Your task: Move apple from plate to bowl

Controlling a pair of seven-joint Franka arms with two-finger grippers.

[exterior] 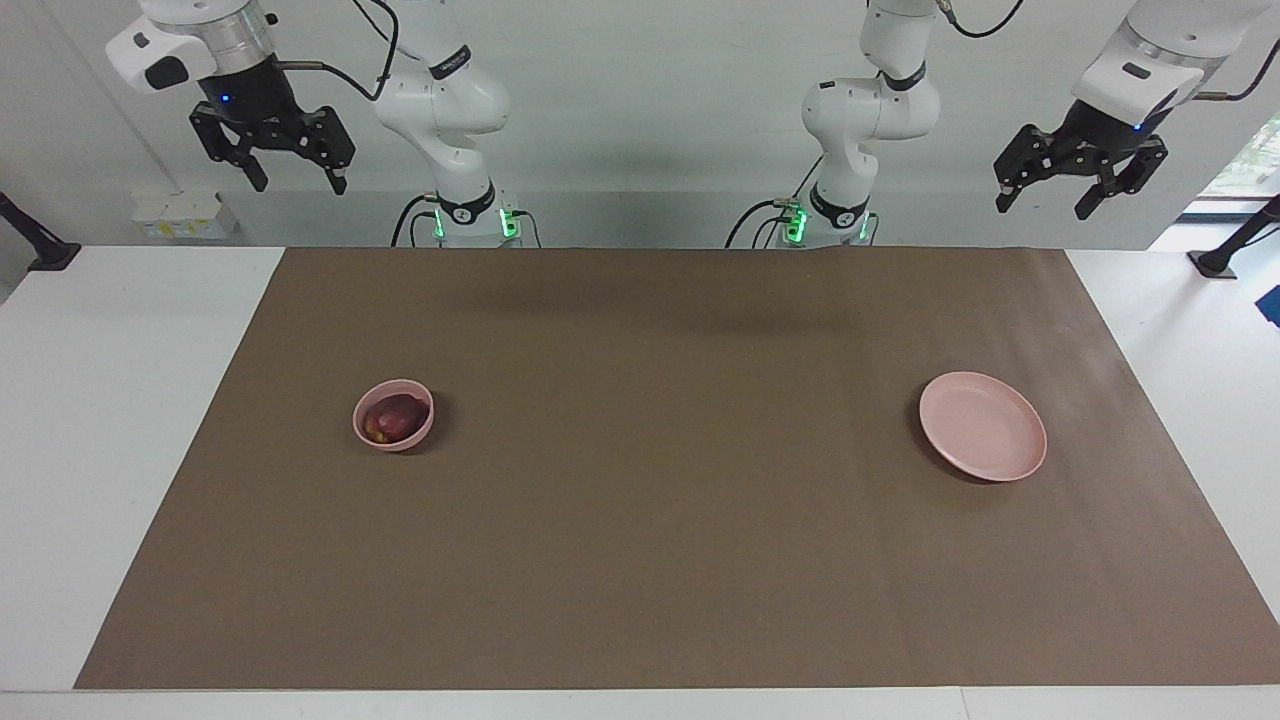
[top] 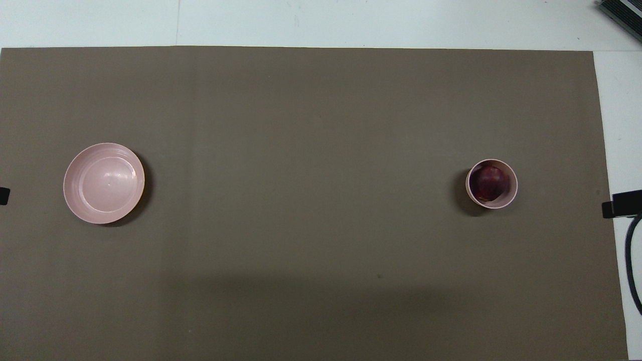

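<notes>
The apple (exterior: pixel 393 418) sits in the bowl (exterior: pixel 372 433); the plate (exterior: pixel 982 439) lies bare. My left gripper (exterior: pixel 1042 194) and right gripper (exterior: pixel 297 179) (both spread) hang raised, holding nothing.

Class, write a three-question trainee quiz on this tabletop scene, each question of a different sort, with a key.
1. True or false: the apple lies in the bowl.
2. What lies on the plate? A) the apple B) nothing C) the bowl
3. Fill in: the left gripper and the right gripper both hang raised with fingers ____.

Key: 1 true; 2 B; 3 open. The bowl sits toward the right arm's end of the brown mat, the plate toward the left arm's end.
</notes>
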